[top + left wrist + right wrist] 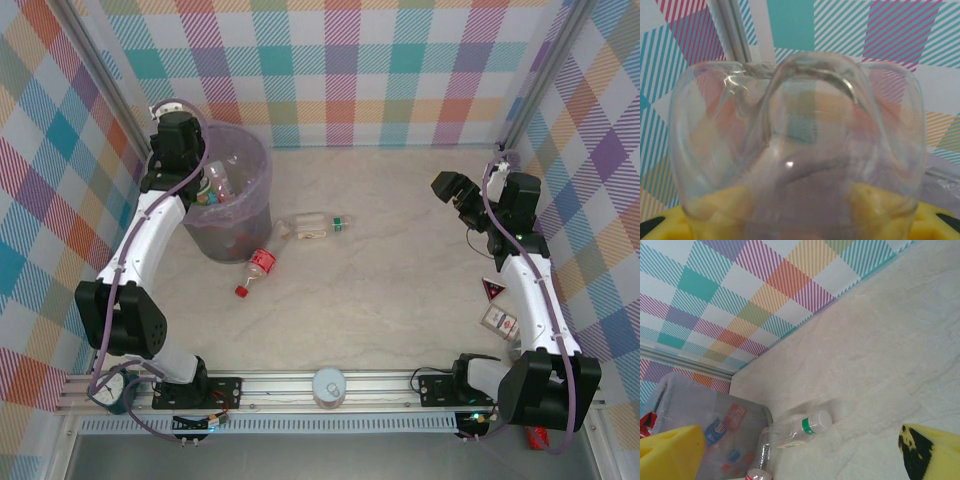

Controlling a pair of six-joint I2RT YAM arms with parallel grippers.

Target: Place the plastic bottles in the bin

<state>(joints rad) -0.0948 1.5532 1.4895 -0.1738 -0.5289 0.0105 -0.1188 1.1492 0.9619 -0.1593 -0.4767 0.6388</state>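
I see my left gripper above the round grey translucent bin, with a clear plastic bottle in its fingers. On the pale marbled table lie a green-banded clear bottle and a red-capped clear bottle. My right gripper hangs spread wide, well apart.

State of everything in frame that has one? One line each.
Left claw: shut on a clear bottle, over the bin.
Right claw: open, empty.
Bin: upright, some bottles inside.
Green-band bottle: lying on the table, capped.
Red-cap bottle: lying on the table, capped.
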